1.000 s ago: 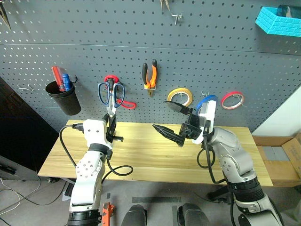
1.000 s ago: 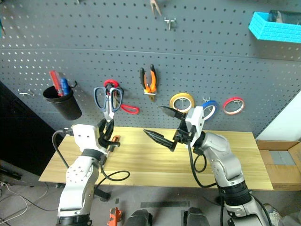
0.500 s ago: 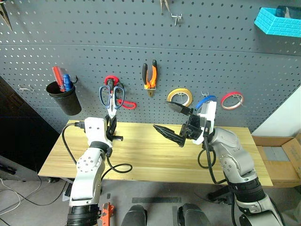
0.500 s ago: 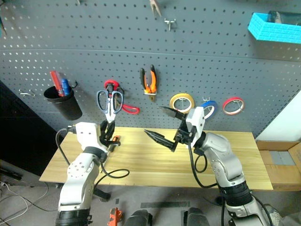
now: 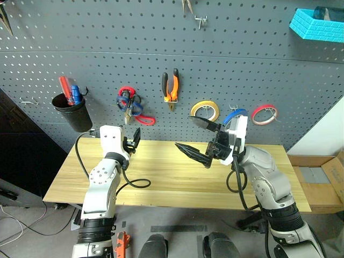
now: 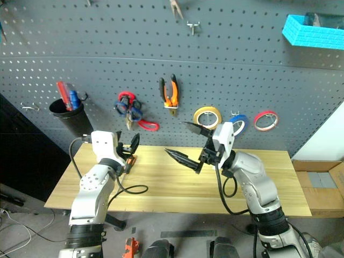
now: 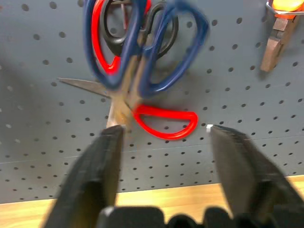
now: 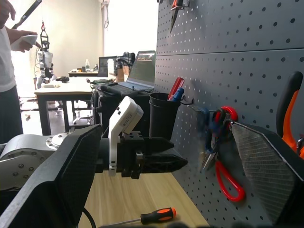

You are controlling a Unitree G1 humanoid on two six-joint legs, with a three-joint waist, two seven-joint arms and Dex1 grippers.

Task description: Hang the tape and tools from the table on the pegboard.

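Observation:
The dark blue-handled scissors point(image 5: 129, 104) hang on the pegboard point(image 5: 258, 70) over a red-handled pair, and look blurred in the left wrist view point(image 7: 142, 52). Just below them my left gripper point(image 5: 131, 141) is open and empty, its fingers point(image 7: 105, 161) apart. The orange-and-black pliers point(image 5: 171, 88) hang to the right. Further right, the blue tape point(image 5: 235, 115) hangs between a yellow roll point(image 5: 206, 110) and a red roll point(image 5: 265, 114). The screwdriver point(image 8: 156, 216) lies on the table point(image 5: 177, 177) beside my left arm. My right gripper point(image 5: 199, 137) hovers open over the table's middle.
A black cup point(image 5: 72, 110) holding red and blue pens hangs at the board's left. A turquoise basket point(image 5: 317, 21) sits high at the right. A cardboard box point(image 5: 322, 177) stands right of the table. A person point(image 8: 7, 71) stands in the room.
My left gripper has opened and let go of the blue scissors, which now hang on the hook by the red pair. The left arm moved toward the board. The right arm stayed still.

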